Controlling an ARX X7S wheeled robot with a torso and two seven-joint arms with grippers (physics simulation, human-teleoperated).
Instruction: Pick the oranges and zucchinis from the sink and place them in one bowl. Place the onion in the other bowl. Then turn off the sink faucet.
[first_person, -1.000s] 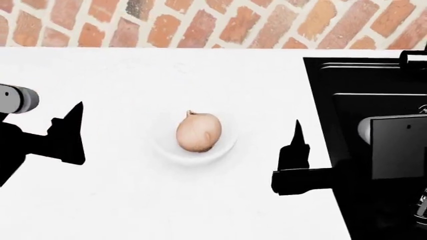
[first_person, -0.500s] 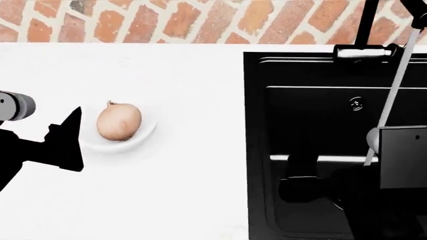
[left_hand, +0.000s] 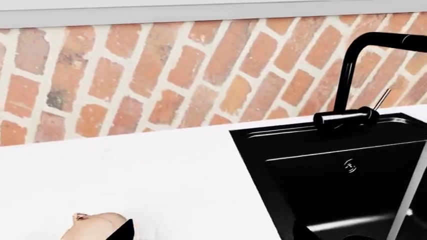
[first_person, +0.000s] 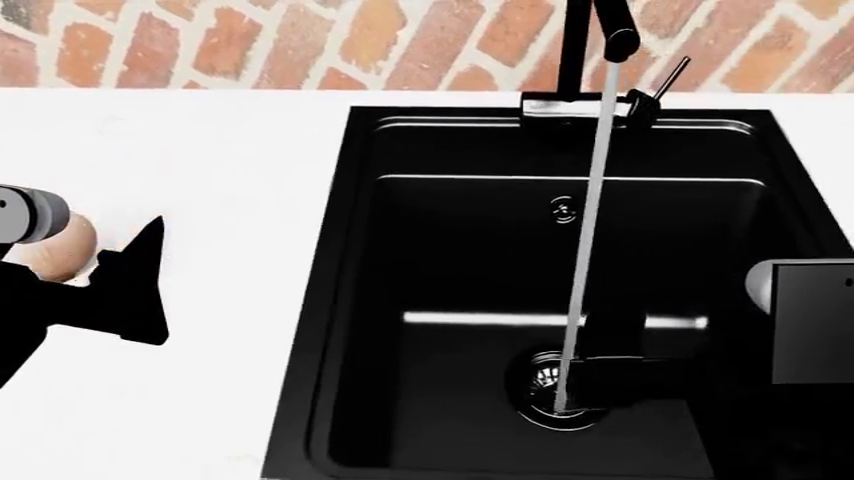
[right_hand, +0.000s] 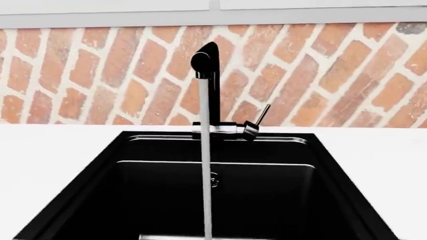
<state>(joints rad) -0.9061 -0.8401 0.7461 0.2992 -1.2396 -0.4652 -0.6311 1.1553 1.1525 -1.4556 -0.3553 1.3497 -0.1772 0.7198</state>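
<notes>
**Faucet the only job left showing**

Onion (first_person: 56, 248) at far left on the white counter (first_person: 214, 150), half hidden behind the left gripper (first_person: 134, 290); white bowl under it not discernible here. Left gripper a black silhouette, open or closed impossible to tell. Black sink (first_person: 350, 300) in the middle, basin empty of oranges and zucchinis, drain (first_person: 539, 375) bare. Water stream (right_hand: 205, 165) running from the sink faucet (right_hand: 212, 90), lever (right_hand: 261, 116) probably untouched. Right gripper (first_person: 627, 375) low over the basin, dark on dark, jaws unreadable. Wooden bowl out of view; shutting off the water likely the remaining step.

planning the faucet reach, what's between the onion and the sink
Only bare white counter lies between the onion and the sink, seen in the head view.
</notes>
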